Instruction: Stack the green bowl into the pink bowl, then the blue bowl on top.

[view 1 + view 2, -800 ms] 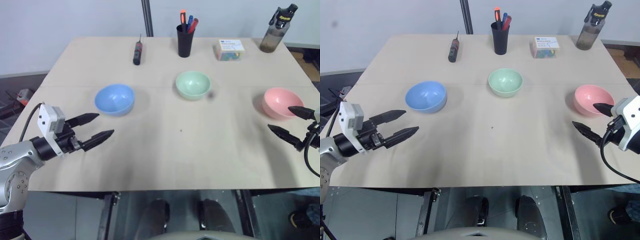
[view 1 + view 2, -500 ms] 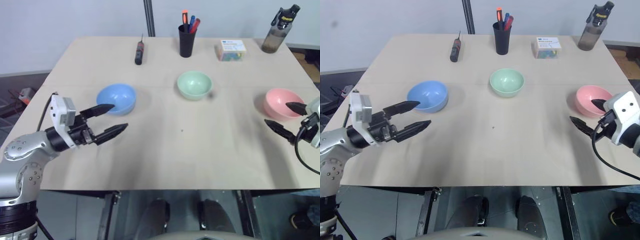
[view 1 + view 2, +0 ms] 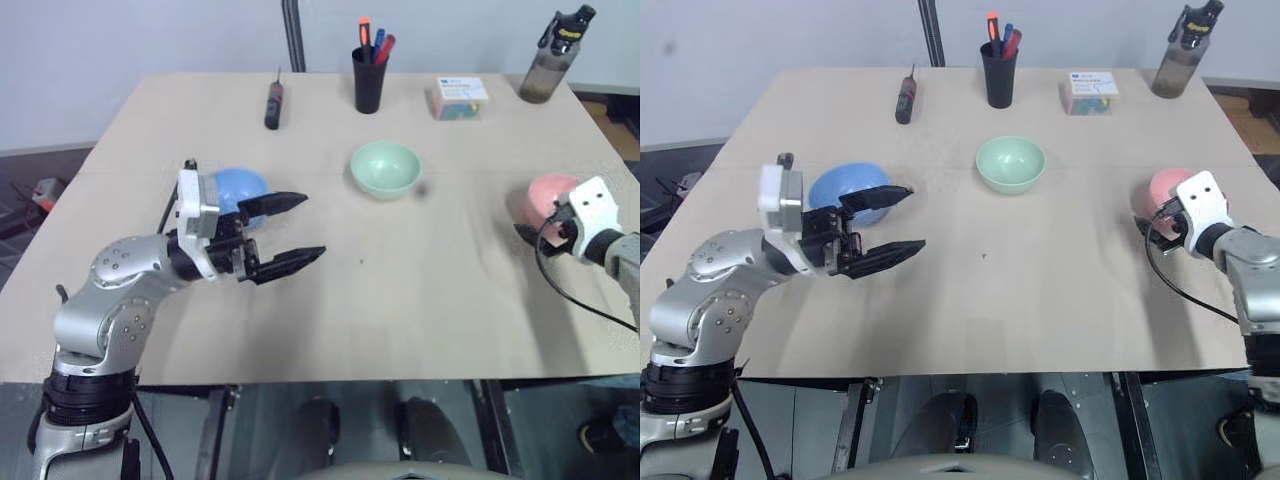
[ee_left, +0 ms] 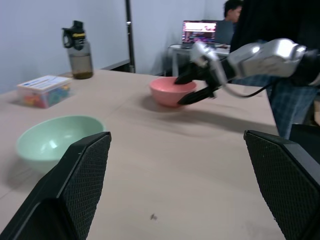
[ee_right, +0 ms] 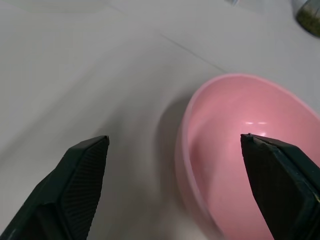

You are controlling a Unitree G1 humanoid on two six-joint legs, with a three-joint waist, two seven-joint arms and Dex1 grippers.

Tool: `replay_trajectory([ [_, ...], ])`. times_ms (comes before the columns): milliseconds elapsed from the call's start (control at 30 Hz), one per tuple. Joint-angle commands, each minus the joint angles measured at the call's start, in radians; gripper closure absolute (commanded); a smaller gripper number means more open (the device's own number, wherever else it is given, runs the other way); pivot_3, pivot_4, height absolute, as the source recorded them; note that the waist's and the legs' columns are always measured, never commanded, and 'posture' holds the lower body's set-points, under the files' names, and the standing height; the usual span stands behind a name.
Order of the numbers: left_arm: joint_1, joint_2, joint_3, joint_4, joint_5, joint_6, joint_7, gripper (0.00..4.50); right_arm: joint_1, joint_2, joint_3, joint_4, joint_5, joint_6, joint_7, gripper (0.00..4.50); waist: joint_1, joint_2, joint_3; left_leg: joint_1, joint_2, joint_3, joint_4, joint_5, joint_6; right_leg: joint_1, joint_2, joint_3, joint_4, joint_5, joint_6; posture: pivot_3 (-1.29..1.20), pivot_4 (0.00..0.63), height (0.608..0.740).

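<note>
Nearest, left gripper (image 3: 283, 229) hangs over the table (image 3: 420, 300) with its fingers spread wide, nothing between them. Blue bowl (image 3: 232, 190) sits just behind those fingers, partly hidden by the wrist; green bowl (image 3: 385, 168) is further on, ahead of the tips and well apart from them. Right gripper (image 4: 196, 86) is also open, straddling the near wall of the pink bowl (image 5: 240, 150), one finger inside the rim, one outside, not visibly clamped.

Likely step: left arm going for the green bowl while the right steadies the pink one. To do it well, carry the open fingers past the blue bowl without clipping it, then drop one finger inside the green rim and one outside before closing. Pinch the near wall only; smooth plastic, so it could slip or tip.
</note>
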Motion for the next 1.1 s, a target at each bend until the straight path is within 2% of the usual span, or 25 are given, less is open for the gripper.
replay_trajectory([
  [33, 0.004, 0.006, 0.027, -0.054, -0.02, 0.001, 0.017, 0.0, -0.048, -0.012, -0.002, 0.052, -0.032, -0.058, 0.011, 1.51, 0.0, 0.0, 0.0, 0.0, 0.0, 0.0, 0.0, 0.0, 0.0, 0.0, 0.0, 0.0, 0.0, 0.0, 0.0, 0.0, 0.15, 0.74],
  [67, 0.008, 0.005, 0.031, -0.058, -0.02, 0.001, 0.021, 0.0, -0.053, -0.013, 0.001, 0.064, -0.037, -0.067, 0.015, 1.77, 0.0, 0.0, 0.0, 0.0, 0.0, 0.0, 0.0, 0.0, 0.0, 0.0, 0.0, 0.0, 0.0, 0.0, 0.0, 0.0, 0.15, 0.74],
  [167, 0.019, 0.004, 0.038, -0.068, -0.022, 0.001, 0.033, 0.0, -0.059, -0.011, 0.005, 0.081, -0.047, -0.088, 0.029, 3.28, 0.001, 0.0, 0.0, 0.0, 0.0, 0.0, 0.0, 0.0, 0.0, 0.0, 0.0, 0.0, 0.0, 0.0, 0.0, 0.0, 0.15, 0.74],
  [233, 0.027, 0.001, 0.04, -0.072, -0.022, -0.001, 0.041, 0.0, -0.061, -0.004, 0.006, 0.077, -0.049, -0.091, 0.033, 3.96, 0.001, 0.0, 0.0, 0.0, 0.0, 0.0, 0.0, 0.0, 0.0, 0.0, 0.0, 0.0, 0.0, 0.0, 0.0, 0.0, 0.15, 0.74],
  [300, 0.032, -0.003, 0.039, -0.072, -0.018, -0.006, 0.05, 0.0, -0.06, 0.002, 0.011, 0.066, -0.048, -0.092, 0.042, 4.36, 0.001, 0.0, 0.0, 0.0, 0.0, 0.0, 0.0, 0.0, 0.0, 0.0, 0.0, 0.0, 0.0, 0.0, 0.0, 0.0, 0.15, 0.74],
  [433, 0.042, -0.015, 0.041, -0.061, -0.004, -0.007, 0.087, 0.0, -0.041, 0.011, 0.023, -0.013, -0.031, -0.066, 0.076, 4.36, 0.0, 0.0, 0.0, 0.0, 0.0, 0.0, 0.0, 0.0, 0.0, 0.0, 0.0, 0.0, 0.0, 0.0, 0.0, 0.0, 0.15, 0.74],
  [567, 0.056, -0.02, 0.046, -0.041, 0.02, -0.021, 0.108, 0.0, 0.013, 0.046, 0.049, -0.271, 0.072, 0.017, 0.163, 4.36, -0.001, 0.0, 0.0, 0.0, 0.001, -0.001, 0.0, 0.0, 0.0, 0.0, 0.0, 0.0, 0.0, 0.0, 0.0, 0.0, 0.15, 0.74],
  [700, 0.06, -0.035, 0.038, -0.006, 0.106, -0.066, 0.161, 0.0, 0.044, 0.127, 0.172, -0.561, 0.149, 0.134, 0.179, 4.36, 0.0, 0.0, 0.0, 0.0, 0.001, -0.001, 0.0, 0.0, 0.0, 0.0, 0.0, -0.001, 0.0, 0.0, 0.0, 0.0, 0.15, 0.74],
  [833, 0.037, -0.043, 0.023, 0.023, 0.16, -0.085, 0.192, 0.0, 0.019, 0.209, 0.304, -0.605, 0.136, 0.185, 0.17, 4.36, 0.005, 0.0, 0.0, 0.0, 0.0, -0.002, 0.001, 0.0, 0.0, 0.001, 0.0, -0.001, 0.0, 0.0, 0.0, 0.0, 0.15, 0.74],
  [967, 0.022, -0.038, -0.018, 0.028, 0.268, -0.113, 0.246, 0.0, 0.036, 0.214, 0.391, -0.602, 0.141, 0.201, 0.228, 4.36, 0.012, 0.0, 0.0, 0.0, -0.002, -0.003, 0.002, 0.0, 0.0, 0.001, -0.001, -0.002, 0.0, 0.0, 0.0, 0.0, 0.15, 0.74],
  [1100, 0.002, -0.035, -0.052, 0.025, 0.322, -0.103, 0.266, 0.0, 0.033, 0.211, 0.378, -0.61, 0.188, 0.255, 0.256, 2.95, 0.005, 0.0, 0.0, 0.0, -0.001, -0.004, 0.001, 0.0, 0.0, 0.001, 0.0, -0.003, 0.0, 0.0, 0.0, 0.0, 0.15, 0.74],
])
